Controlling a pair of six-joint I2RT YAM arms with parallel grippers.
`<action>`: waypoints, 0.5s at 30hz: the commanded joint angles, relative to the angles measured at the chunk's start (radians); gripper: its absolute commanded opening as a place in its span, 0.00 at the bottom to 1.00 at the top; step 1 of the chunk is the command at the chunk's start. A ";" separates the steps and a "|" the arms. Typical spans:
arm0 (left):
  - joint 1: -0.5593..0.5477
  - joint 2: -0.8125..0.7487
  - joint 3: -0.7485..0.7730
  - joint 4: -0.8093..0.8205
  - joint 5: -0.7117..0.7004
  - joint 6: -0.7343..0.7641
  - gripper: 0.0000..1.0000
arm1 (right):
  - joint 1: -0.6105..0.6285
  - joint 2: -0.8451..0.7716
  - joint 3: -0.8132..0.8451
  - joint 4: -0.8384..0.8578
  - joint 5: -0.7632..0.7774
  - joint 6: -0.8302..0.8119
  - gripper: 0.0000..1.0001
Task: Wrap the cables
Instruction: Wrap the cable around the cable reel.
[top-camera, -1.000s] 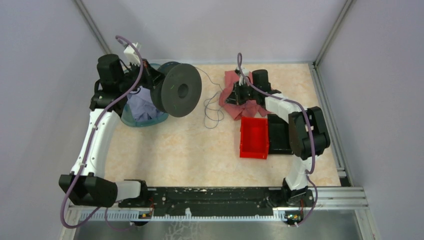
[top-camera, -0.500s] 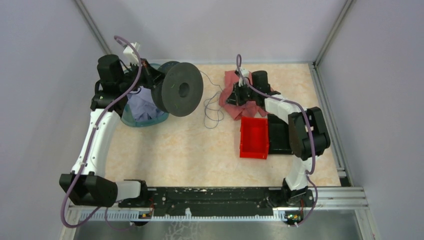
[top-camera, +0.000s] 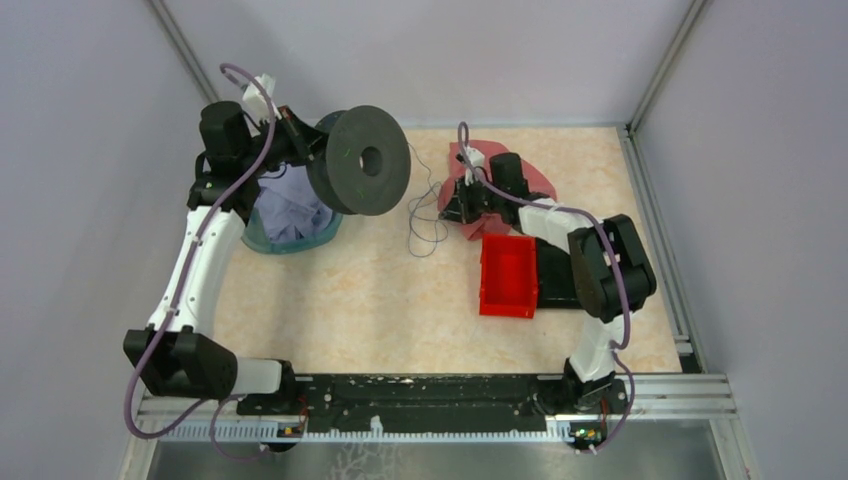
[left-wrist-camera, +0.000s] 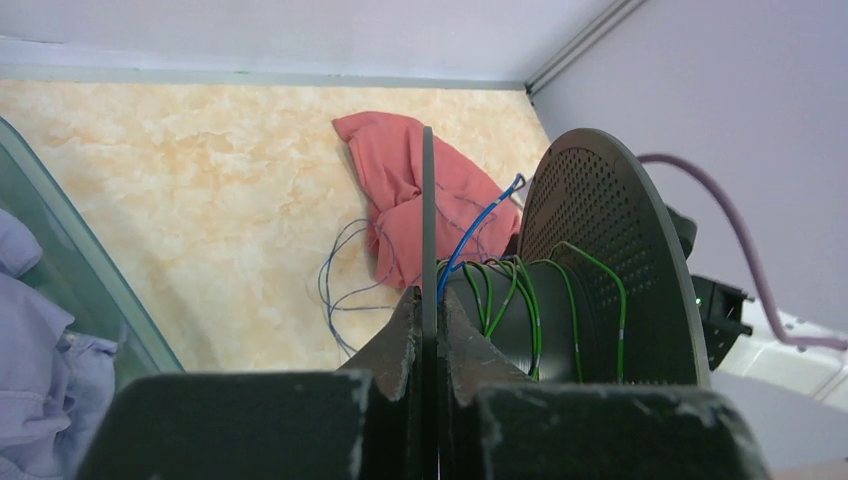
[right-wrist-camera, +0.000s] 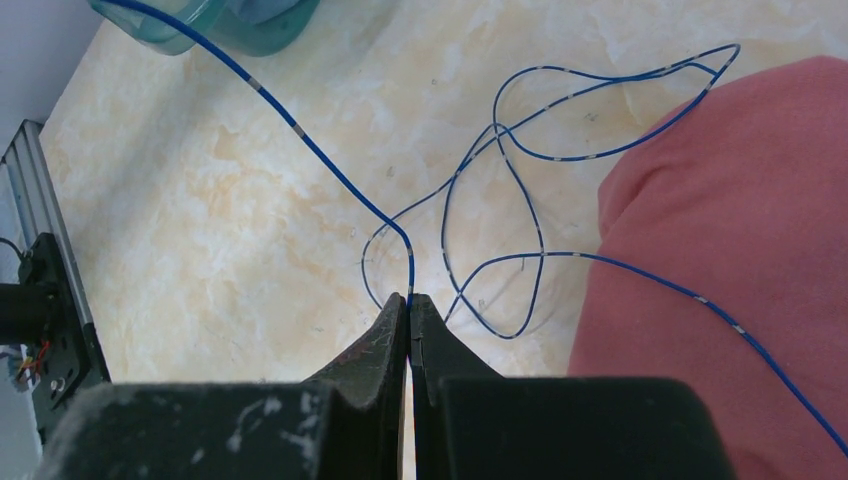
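1. Left gripper: fingers are clenching edge-on onto the thin near flange of the black spool and holding it up above the table. The left arm is rising steeply from its base, with the wrist turning rightward.
2. Right gripper: jaws are pinching the cables to the right of the spool. The right arm is folding low, with the forearm angling back toward the spool.
3. Cables, thin and blue: one strand is running straight from the pinch toward the spool, its long axis lying left to right. The rest is lying in loose loops on the table just right of the spool, with one length crossing the red cloth.
4. Spool: the bore is facing rightward and up, and the hub is carrying turns of green wire.
5. Teal bowl: sitting just left of the spool.
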 joint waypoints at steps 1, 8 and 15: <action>0.007 0.013 0.063 0.105 -0.022 -0.110 0.00 | 0.021 -0.025 -0.026 0.076 -0.004 0.009 0.00; 0.007 0.029 0.069 0.105 -0.121 -0.194 0.00 | 0.042 -0.031 -0.048 0.087 -0.015 0.010 0.00; 0.004 0.045 0.096 0.055 -0.246 -0.212 0.00 | 0.106 -0.043 -0.041 0.075 -0.054 0.013 0.00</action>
